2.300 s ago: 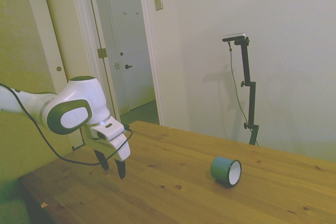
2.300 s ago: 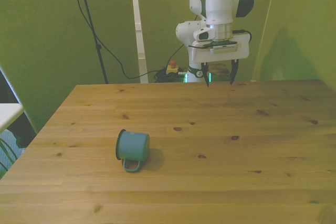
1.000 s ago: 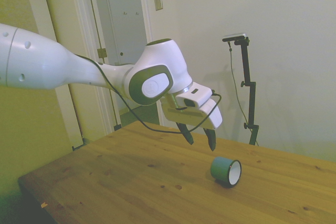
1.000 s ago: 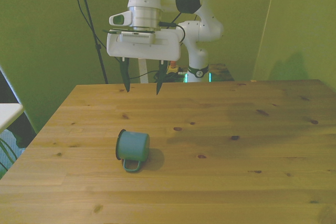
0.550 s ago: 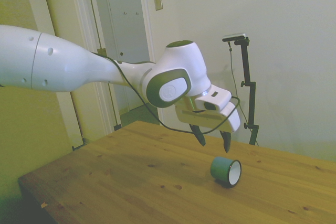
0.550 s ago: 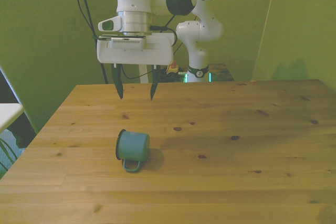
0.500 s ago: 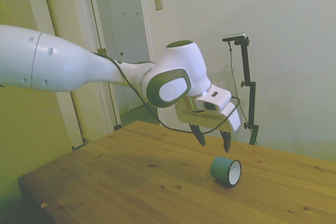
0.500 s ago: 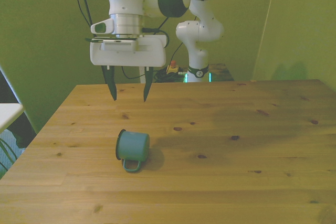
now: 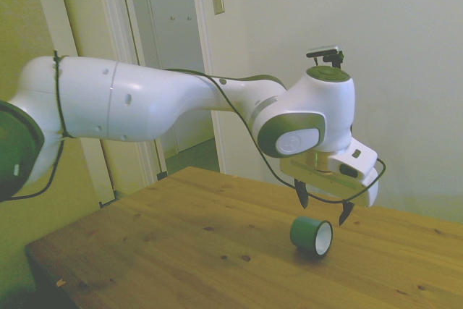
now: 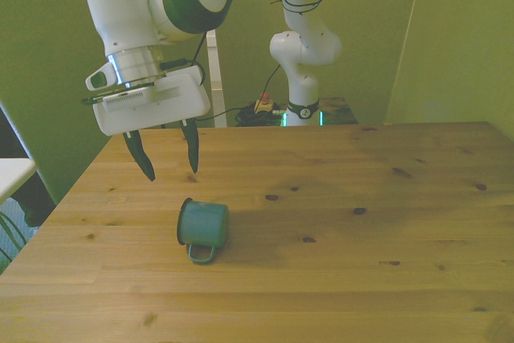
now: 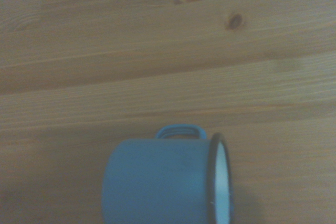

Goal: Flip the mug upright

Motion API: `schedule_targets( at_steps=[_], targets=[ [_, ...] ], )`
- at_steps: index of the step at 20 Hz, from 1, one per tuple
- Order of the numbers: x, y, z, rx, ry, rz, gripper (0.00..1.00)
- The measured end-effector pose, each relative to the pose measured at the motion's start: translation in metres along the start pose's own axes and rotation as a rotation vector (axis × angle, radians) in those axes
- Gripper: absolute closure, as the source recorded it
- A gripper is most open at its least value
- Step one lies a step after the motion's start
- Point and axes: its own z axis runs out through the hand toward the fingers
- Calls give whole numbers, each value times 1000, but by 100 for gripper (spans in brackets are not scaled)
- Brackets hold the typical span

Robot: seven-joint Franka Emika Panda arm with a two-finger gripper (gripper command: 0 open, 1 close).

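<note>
On the wooden table [image 10: 385, 222] the teal mug [image 10: 203, 225] lies on its side, handle flat. Above it hangs the gripper [image 10: 167, 158] — wide open, holding nothing. It looks like the reaching step; next it must drop down and pinch the mug's rim.

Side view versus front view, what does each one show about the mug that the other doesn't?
Of the two, only the side view shows the mug's white inside, its open mouth facing that camera. Of the two, only the front view shows the small handle, lying against the table on the side nearer that camera. Both show the mug on its side on the wood, and the open claw hanging above it, touching nothing.
</note>
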Motion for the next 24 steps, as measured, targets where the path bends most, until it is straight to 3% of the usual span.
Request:
schedule_targets(
  at_steps=[9,14,24],
  targets=[
    [20,-2,25,38,-107,-46,0],
    [26,5,34,119,-227,-63,0],
    [44,13,60,229,-332,-70,0]
  ],
)
